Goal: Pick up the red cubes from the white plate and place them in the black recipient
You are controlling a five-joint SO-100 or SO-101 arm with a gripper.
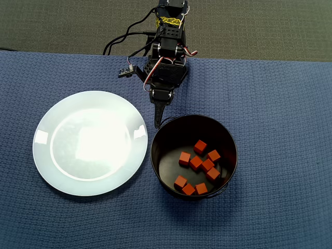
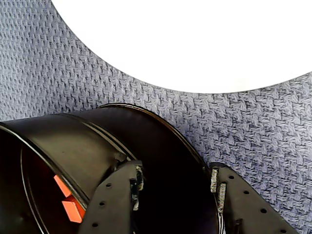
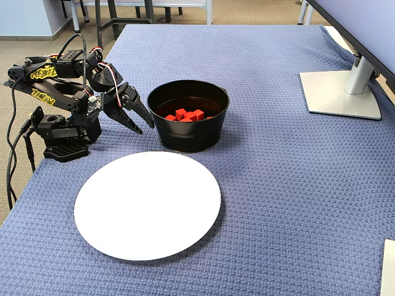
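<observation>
Several red cubes [image 1: 199, 165] lie inside the black recipient [image 1: 155, 158], a deep black pot right of the white plate [image 1: 52, 140] in the overhead view. The plate carries nothing. My gripper [image 1: 158, 122] hangs just outside the pot's far left rim, open and with nothing between its fingers. In the fixed view the gripper [image 3: 145, 127] sits left of the pot [image 3: 185, 139], whose cubes [image 3: 185, 115] show over the rim; the plate [image 3: 148, 203] lies in front. The wrist view shows the gripper [image 2: 176, 175] spread beside the pot wall [image 2: 73, 141], two cubes [image 2: 68, 200] within, plate [image 2: 195, 39] beyond.
A blue woven cloth [image 1: 280, 104] covers the table. The arm's base [image 3: 62, 148] stands at the left edge in the fixed view, with cables [image 1: 119, 41] trailing behind. A monitor stand [image 3: 342, 92] sits at the far right, and a white object [image 3: 389, 265] at the lower right corner.
</observation>
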